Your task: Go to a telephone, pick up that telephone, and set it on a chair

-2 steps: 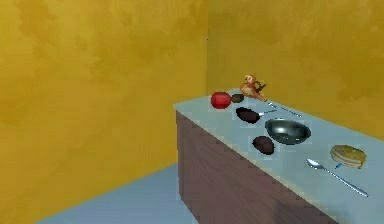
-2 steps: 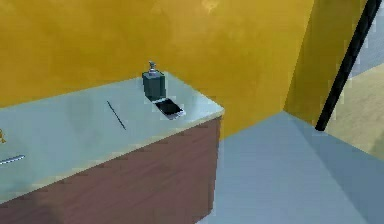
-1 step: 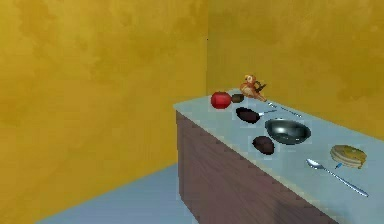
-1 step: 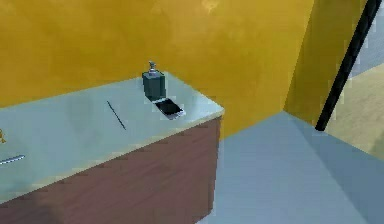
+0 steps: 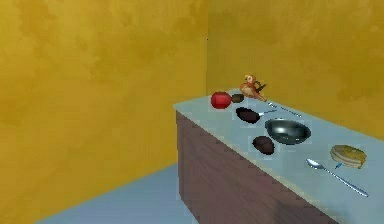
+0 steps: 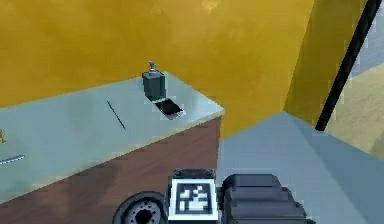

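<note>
1 counter (image 5: 230, 180) with a smooth pale grey top and a brown wood-grain front crosses the forward view's lower right, cut off by the right and bottom edges, against mottled yellow walls (image 5: 90, 80) and a pale blue floor (image 5: 120, 205). On it sit a round red fruit (image 5: 221, 99), a shiny metal bowl (image 5: 287, 131), 2 thin spoons (image 5: 335, 175), a plate (image 5: 349, 156) bearing something tan, 3 dark ovals (image 5: 248, 115) too small to name, and a small orange-brown figure (image 5: 253, 86) whose form is hard to make out. In the arm side view a counter end (image 6: 70, 130) of the same grey top and wood front takes the left half. The phone (image 6: 171, 107), a flat dark slab with a pale rim, lies near that top's far right corner, upper middle of the frame, just beside a boxy grey-green dispenser (image 6: 153, 83) with a pump top. A thin dark stick (image 6: 116, 112) lies to their left. Along the bottom edge stand a white square (image 6: 195, 197) with black marks, a ribbed dark block (image 6: 255, 200) to its right, and a dark wheel to its left, cut off by the frame. The gripper's fingers cannot be made out, so I cannot tell whether it holds anything. A slim black pole (image 6: 345, 65) slants down the upper right.
</note>
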